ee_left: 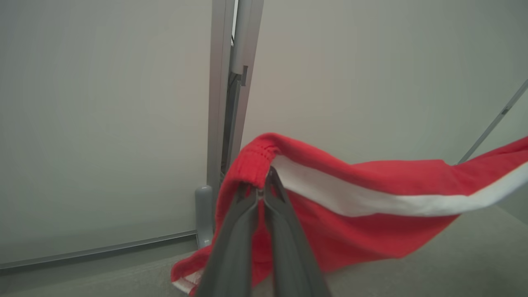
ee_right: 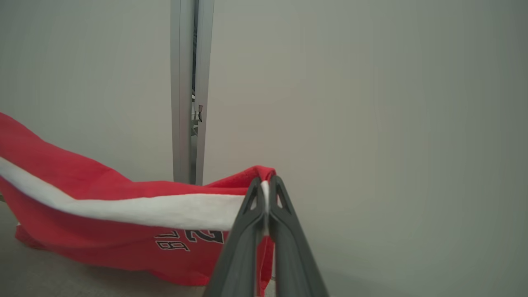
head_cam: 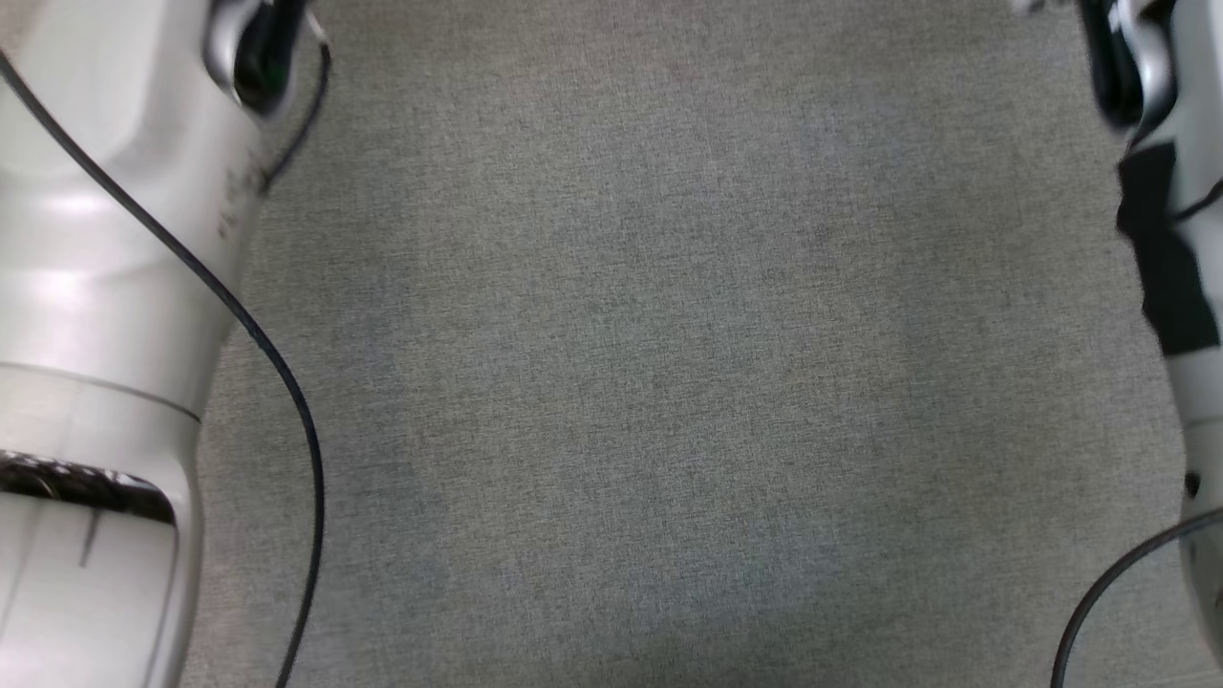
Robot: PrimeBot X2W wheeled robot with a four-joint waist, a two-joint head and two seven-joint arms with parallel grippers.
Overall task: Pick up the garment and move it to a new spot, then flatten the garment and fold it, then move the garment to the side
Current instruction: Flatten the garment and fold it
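Note:
The garment [ee_left: 371, 194] is red with a white stripe and hangs stretched between my two grippers. My left gripper [ee_left: 264, 187] is shut on its ribbed red edge at one end, in the left wrist view. In the right wrist view my right gripper [ee_right: 266, 185] is shut on the other end of the garment [ee_right: 123, 206], pinching the white stripe; black numerals show on the red cloth below. The cloth's lower edge sags down to the grey surface. In the head view my pale left forearm [head_cam: 86, 315] and right forearm [head_cam: 1185, 239] stand at the sides.
A grey fabric surface [head_cam: 669, 382] spreads below the head camera. Pale wall panels with a metal upright post [ee_left: 222, 95] stand behind the garment; the same post [ee_right: 187, 90] shows in the right wrist view. Black cables [head_cam: 296, 420] run along both forearms.

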